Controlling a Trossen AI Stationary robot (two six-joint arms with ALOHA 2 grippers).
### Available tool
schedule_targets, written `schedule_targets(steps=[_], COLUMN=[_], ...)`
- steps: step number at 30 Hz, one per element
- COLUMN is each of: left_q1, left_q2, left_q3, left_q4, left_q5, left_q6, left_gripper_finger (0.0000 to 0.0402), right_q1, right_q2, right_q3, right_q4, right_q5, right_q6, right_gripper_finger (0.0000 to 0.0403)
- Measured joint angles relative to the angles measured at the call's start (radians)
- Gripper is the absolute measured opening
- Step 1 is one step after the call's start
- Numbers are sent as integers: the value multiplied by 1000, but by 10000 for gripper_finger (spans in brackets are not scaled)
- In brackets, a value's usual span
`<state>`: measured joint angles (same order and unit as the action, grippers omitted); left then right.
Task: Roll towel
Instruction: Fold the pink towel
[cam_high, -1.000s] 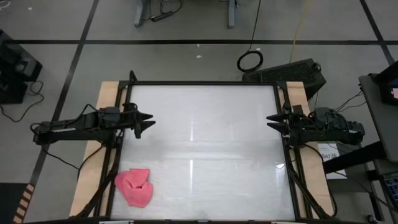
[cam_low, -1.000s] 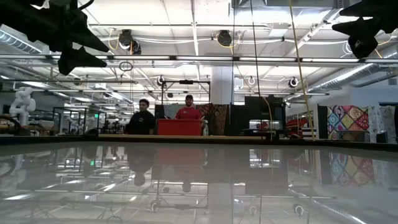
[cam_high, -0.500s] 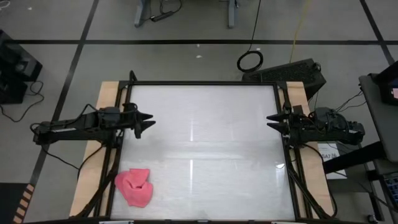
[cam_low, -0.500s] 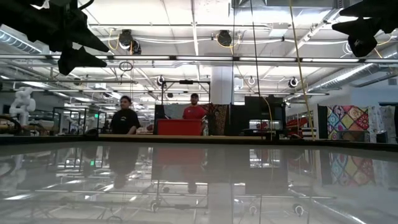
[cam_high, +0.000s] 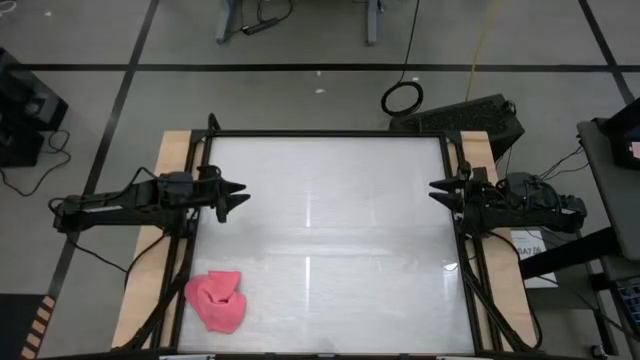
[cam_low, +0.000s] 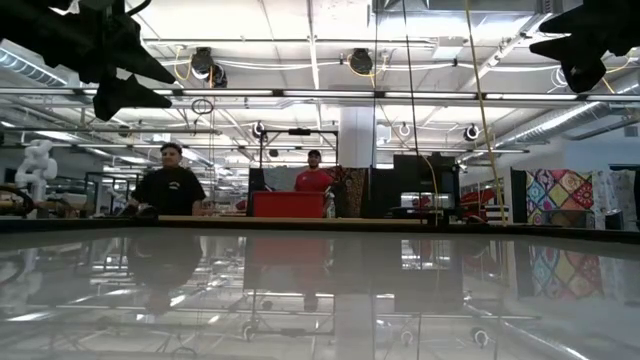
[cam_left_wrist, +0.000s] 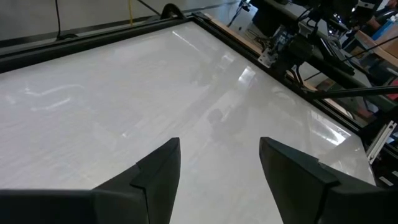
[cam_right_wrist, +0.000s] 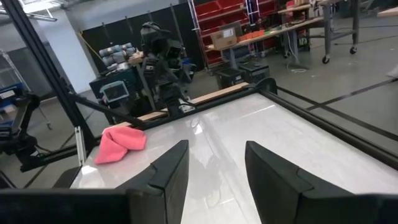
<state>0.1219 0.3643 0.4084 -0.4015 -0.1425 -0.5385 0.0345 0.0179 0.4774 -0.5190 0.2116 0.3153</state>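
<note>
The pink towel (cam_high: 217, 300) lies crumpled in a heap on the table near its front left corner; it also shows far off in the right wrist view (cam_right_wrist: 121, 144). My left gripper (cam_high: 240, 194) hovers open above the table's left side, well beyond the towel. My right gripper (cam_high: 434, 192) hovers open at the table's right edge. Both are empty. The left wrist view shows my left gripper (cam_left_wrist: 219, 163) over bare table.
The white table top (cam_high: 330, 240) has a dark frame and wooden side strips. Beyond the far edge, the low view shows a person (cam_low: 168, 188) at the left and another (cam_low: 314, 176) behind a red bin.
Both grippers and the towel have kept still. In the room behind the table, one person has walked toward the left.
</note>
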Motion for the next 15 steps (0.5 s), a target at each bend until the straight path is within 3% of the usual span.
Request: schedule_targets(steps=[10,15], left_q1=[0,0], left_q2=[0,0], left_q3=[0,0], left_q4=[0,0], left_q5=[0,0], left_q6=[0,0], left_gripper_finger=[224,224], right_q1=[0,0], right_q2=[0,0], right_q3=[0,0], right_q4=[1,85], right_q5=[-2,-1], right_q6=[2,2], right_gripper_finger=[148,148])
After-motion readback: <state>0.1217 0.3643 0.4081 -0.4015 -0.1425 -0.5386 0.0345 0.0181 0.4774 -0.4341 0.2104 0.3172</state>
